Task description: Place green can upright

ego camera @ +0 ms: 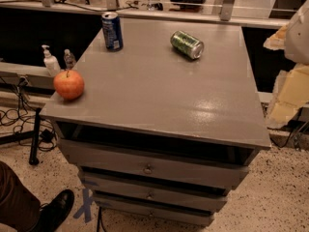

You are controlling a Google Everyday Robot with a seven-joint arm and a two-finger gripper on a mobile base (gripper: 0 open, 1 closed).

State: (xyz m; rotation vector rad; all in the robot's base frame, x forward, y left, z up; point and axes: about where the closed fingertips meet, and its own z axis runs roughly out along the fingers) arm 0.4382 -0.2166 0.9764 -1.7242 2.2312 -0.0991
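The green can (186, 44) lies on its side on the grey cabinet top (159, 91), toward the far right, with one silver end facing front right. My gripper is partly in view. Only pale, white and yellowish parts of it and my arm (295, 57) show at the right edge, to the right of the cabinet and well apart from the can.
A blue can (112, 31) stands upright at the far left of the top. An orange-red apple (69, 84) sits at the left edge. A pump bottle (50, 61) and a small bottle (69, 59) stand behind it. A person's shoe (55, 209) is at bottom left.
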